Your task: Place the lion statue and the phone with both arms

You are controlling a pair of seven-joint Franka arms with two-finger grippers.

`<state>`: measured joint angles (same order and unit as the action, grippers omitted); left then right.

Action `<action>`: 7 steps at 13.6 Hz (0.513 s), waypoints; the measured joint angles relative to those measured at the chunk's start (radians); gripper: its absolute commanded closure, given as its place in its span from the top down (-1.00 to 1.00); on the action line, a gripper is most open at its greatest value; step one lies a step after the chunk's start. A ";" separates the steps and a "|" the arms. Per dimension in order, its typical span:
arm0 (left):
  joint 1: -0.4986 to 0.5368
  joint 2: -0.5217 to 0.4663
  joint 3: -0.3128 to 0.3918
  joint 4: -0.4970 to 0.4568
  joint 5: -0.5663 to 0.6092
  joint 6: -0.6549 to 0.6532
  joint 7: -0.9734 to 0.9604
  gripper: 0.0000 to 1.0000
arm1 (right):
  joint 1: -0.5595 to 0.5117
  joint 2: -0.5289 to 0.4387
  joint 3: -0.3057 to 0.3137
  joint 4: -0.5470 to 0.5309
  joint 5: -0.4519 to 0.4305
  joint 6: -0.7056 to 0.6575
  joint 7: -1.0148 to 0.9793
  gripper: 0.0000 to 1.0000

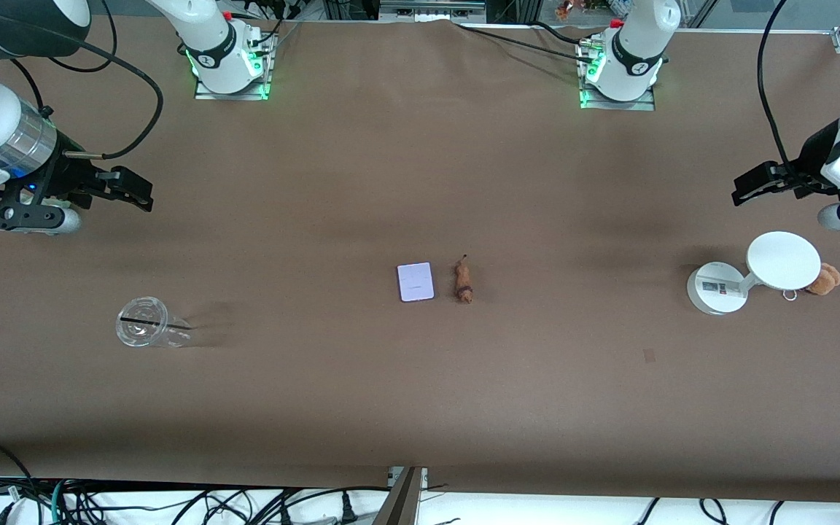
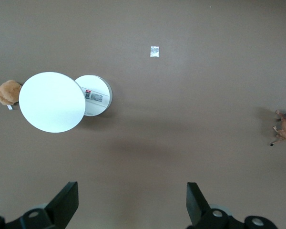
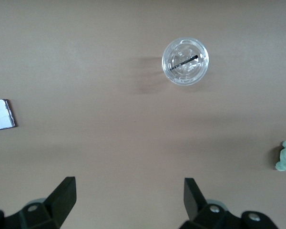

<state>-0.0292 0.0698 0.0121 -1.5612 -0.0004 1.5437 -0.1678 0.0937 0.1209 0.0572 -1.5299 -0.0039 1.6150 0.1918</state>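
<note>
I see even overhead light with soft, faint shadows on the table. The white stand glares brightly; everything looks sharp.

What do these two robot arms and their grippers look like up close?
Both arms are glossy white with black joint bands and black cables looping off them. Green lights glow at their bases. The left gripper and right gripper are black, each with two angular fingers.
</note>
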 measured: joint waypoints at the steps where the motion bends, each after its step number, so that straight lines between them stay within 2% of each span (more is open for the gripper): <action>1: 0.000 0.000 0.000 0.000 0.000 0.000 0.000 1.00 | 0.000 0.000 0.000 0.000 0.001 0.000 0.002 1.00; 7: 0.000 0.000 0.000 0.002 0.000 -0.005 0.000 1.00 | 0.000 -0.005 0.000 0.001 0.002 0.003 0.011 1.00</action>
<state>-0.0292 0.0700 0.0121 -1.5596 -0.0004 1.5391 -0.1676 0.0937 0.1163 0.0575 -1.5290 -0.0016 1.6182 0.2024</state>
